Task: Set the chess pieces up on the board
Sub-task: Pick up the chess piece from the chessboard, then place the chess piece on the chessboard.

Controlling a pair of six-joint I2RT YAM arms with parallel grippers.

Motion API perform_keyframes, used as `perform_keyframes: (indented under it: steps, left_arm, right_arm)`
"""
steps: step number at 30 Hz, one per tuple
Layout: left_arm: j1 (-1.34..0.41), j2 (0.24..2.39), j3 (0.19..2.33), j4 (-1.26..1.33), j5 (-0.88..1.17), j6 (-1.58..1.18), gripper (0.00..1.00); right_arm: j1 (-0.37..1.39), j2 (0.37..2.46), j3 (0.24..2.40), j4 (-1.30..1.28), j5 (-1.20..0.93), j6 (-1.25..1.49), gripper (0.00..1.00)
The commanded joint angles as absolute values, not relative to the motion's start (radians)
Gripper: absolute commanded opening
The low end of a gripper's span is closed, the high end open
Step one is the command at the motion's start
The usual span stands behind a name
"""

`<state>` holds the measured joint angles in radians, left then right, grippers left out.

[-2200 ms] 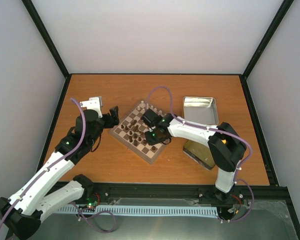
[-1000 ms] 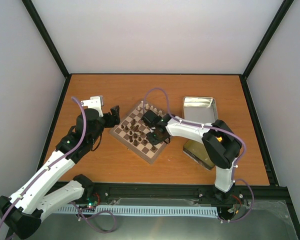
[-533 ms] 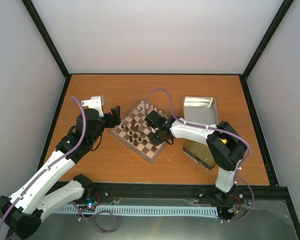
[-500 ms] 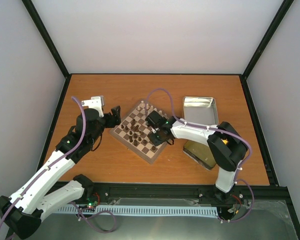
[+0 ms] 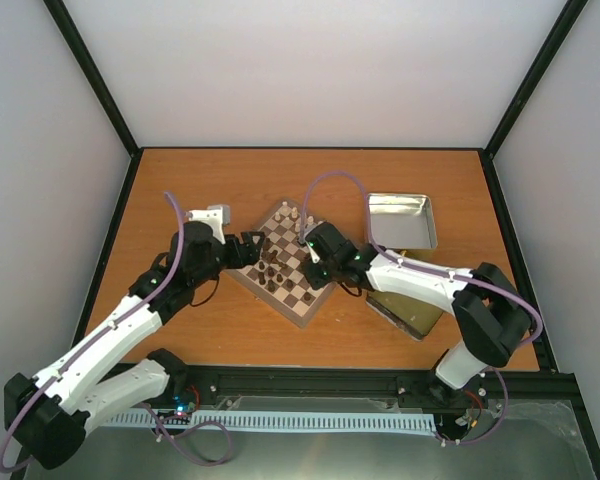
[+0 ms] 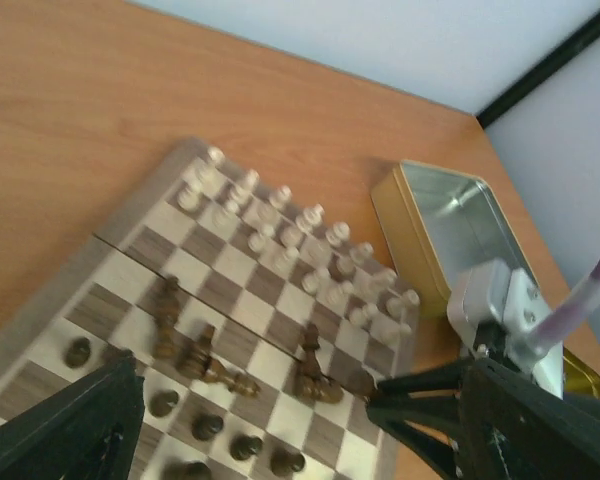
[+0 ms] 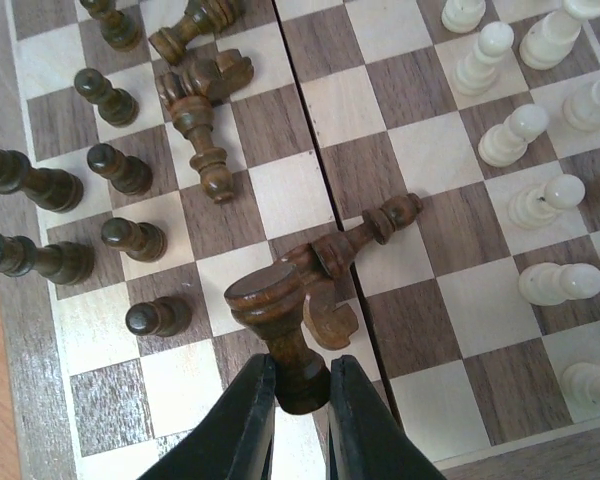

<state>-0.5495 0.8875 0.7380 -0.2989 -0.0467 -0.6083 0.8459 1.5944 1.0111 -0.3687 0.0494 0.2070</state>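
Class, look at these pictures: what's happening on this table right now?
Two robot arms are setting up a small chessboard. The right gripper is shut on a dark brown piece, pinching its narrow stem over the board. Other dark pieces lie toppled mid-board, while the cream pieces stand in rows on their side. The left gripper hovers open at the board's edge, holding nothing.

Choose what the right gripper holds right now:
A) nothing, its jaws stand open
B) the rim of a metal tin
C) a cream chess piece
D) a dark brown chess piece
D: in the right wrist view the right gripper is shut on the stem of a dark brown chess piece, over the board.
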Motion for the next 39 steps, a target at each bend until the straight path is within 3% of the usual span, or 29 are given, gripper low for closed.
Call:
perform_keyframes:
  steps: [1,14,23,28,36,39]
  left_arm:
    - [-0.544,0.909,0.706,-0.167,0.151,-0.669,0.87]
    - [-0.544,1.088,0.674,0.059,0.605,-0.79,0.85]
    - [-0.544,1.121,0.624,0.189,0.536,-0.936,0.5]
    - [-0.544,1.131,0.613,0.216,0.552,-0.952,0.41]
    - [-0.544,1.119,0.616,0.222,0.533,-0.949,0.17]
    - [-0.543,1.111,0.621,0.22,0.553,-0.964,0.09]
  right_arm:
    - [0.841,1.53,0.97,-0.262,0.047,0.217,0.08]
    - [0.848,1.334,0.889,-0.086,-0.173,0.21,0.1]
    - [0.856,1.311,0.894,-0.073,-0.202,0.222,0.1]
    - [0.857,1.31,0.897,-0.066,-0.206,0.23,0.1]
    - [0.857,1.309,0.896,-0.063,-0.215,0.234,0.11]
    - [0.857,1.295,0.899,-0.074,-0.232,0.242,0.17]
